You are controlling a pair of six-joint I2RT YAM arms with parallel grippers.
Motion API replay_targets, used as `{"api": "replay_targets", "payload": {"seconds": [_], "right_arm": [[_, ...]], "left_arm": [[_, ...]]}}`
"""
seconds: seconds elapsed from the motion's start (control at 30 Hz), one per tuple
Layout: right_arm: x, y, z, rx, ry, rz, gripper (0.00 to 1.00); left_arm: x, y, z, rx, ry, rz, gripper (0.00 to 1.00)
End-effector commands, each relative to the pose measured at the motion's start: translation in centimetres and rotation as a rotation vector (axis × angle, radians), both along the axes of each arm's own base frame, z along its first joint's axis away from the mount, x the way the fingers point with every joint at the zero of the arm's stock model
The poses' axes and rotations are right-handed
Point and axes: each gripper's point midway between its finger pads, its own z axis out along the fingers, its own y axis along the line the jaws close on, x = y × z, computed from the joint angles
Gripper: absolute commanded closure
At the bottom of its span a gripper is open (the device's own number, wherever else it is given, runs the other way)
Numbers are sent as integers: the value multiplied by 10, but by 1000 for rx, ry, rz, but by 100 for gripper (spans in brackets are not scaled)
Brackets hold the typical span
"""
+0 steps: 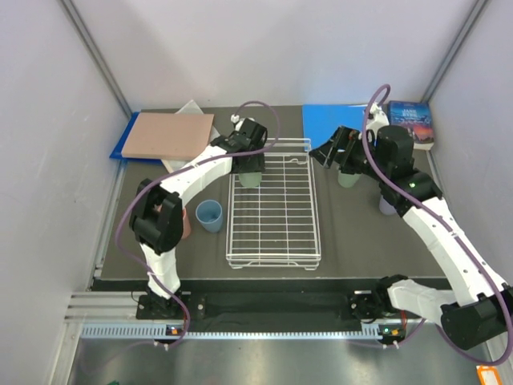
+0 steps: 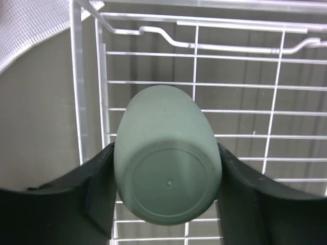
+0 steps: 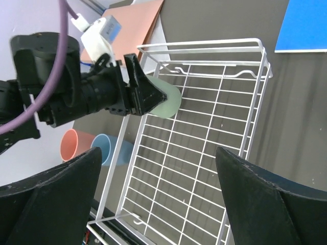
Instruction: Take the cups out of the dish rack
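Observation:
The white wire dish rack lies in the middle of the table. In its far left corner a pale green cup stands bottom up, and my left gripper is shut on it. From the left wrist, both black fingers press the green cup's sides over the rack's grid. A light blue cup and a salmon pink cup stand on the table left of the rack, also seen as blue and pink. My right gripper hangs open right of the rack, with nothing between its fingers. A lilac cup peeks out beside the right arm.
A brown board lies on a blue folder at the back left. Another blue sheet and a book lie at the back right. A pale cup-like thing stands under the right wrist. White mesh cloth lies by the rack's corner.

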Motion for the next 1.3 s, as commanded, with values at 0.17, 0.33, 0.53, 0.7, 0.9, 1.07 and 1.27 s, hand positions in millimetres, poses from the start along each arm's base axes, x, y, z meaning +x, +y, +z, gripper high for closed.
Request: {"api": "replay_targets", "payload": {"seconds": [0.17,0.33,0.53,0.7,0.9,1.07,1.27], "right_arm": [[2,3,-6,2,-2,2,9],[8,-16,-1,11,4,-143,10],[-4,-9,20,160,-102,-115,16],[-26,12,36,250,-161,23,25],[-46,25,59,344,-214,115,52],[-58,41,70,360,-228,163,43],[-59,57,62,351,-200,200,43]], "left_arm": [[2,8,51,31,-100,35,100],[-16,-14,128,-164,-198,-55,100],[-63,-57,211,-889,-348,-254,100],[-104,-72,252,-1323,-326,-440,100],[-116,-76,250,-1466,-274,-480,100],[-114,-76,248,-1451,-282,-465,100],[-119,-85,246,-1460,-256,-485,100]]}}
